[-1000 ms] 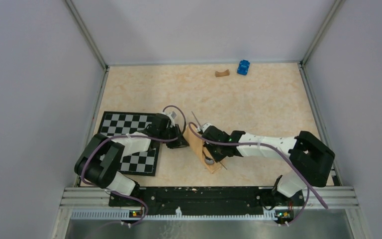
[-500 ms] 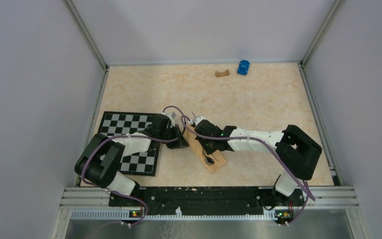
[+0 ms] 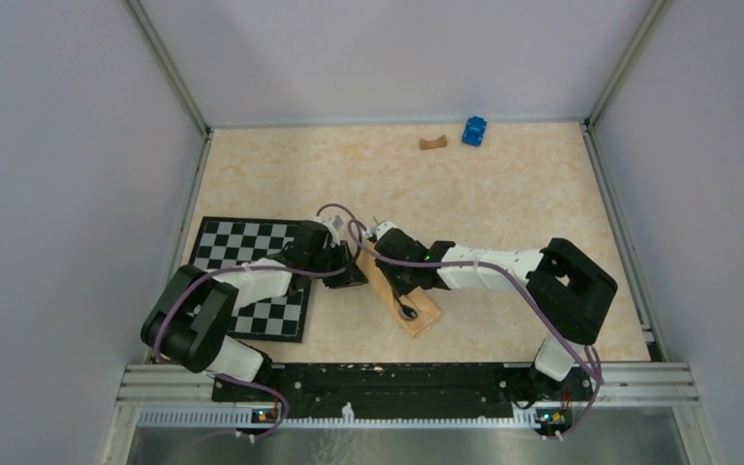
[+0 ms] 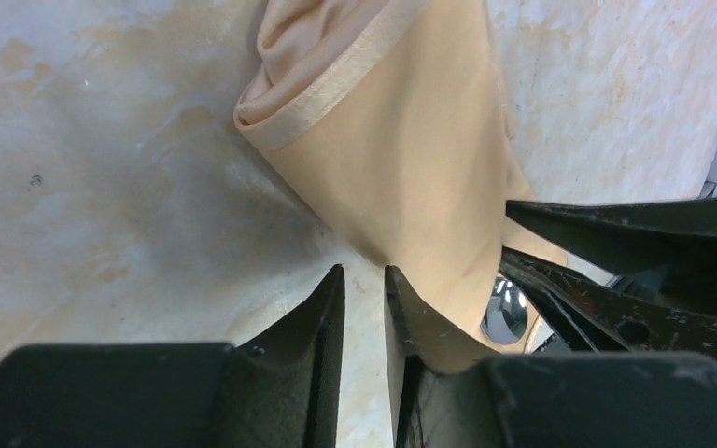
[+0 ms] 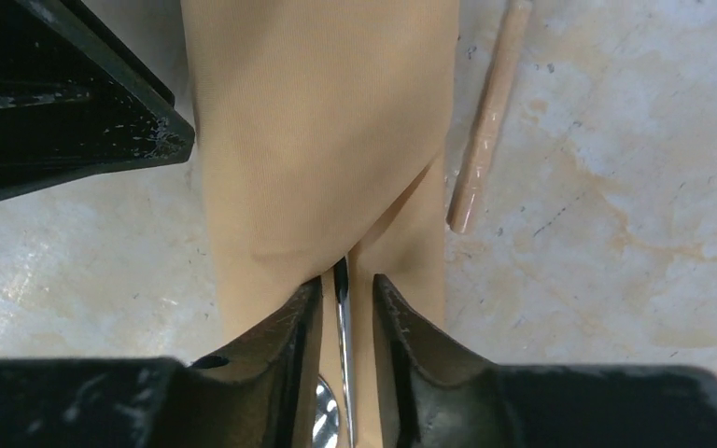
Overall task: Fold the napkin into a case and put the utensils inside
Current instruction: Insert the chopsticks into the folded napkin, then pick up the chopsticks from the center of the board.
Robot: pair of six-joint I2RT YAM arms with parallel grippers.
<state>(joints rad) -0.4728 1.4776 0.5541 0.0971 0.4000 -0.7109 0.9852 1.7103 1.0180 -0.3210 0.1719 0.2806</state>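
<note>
The napkin, folded into a long narrow peach case (image 3: pixel 424 316), lies slanted on the table just right of the checkerboard mat. My left gripper (image 3: pixel 352 274) sits at its left edge, jaws nearly together with nothing between them (image 4: pixel 364 275), one finger against the cloth (image 4: pixel 401 159). My right gripper (image 3: pixel 399 281) is over the case, jaws close round a thin silver utensil handle (image 5: pixel 341 299) that runs into the fold (image 5: pixel 317 140). A round spoon bowl (image 3: pixel 409 312) shows at the near end, also in the left wrist view (image 4: pixel 505 312) and the right wrist view (image 5: pixel 317 422).
The checkerboard mat (image 3: pixel 242 240) lies left, under my left arm. A thin tan stick (image 5: pixel 485 121) lies on the table beside the case's far end. A blue toy car (image 3: pixel 474 130) and a brown wooden block (image 3: pixel 433 143) sit at the back.
My right gripper has moved up-left along the case. The utensil tip that stuck out past the case's near end no longer shows. The left gripper has stayed put.
</note>
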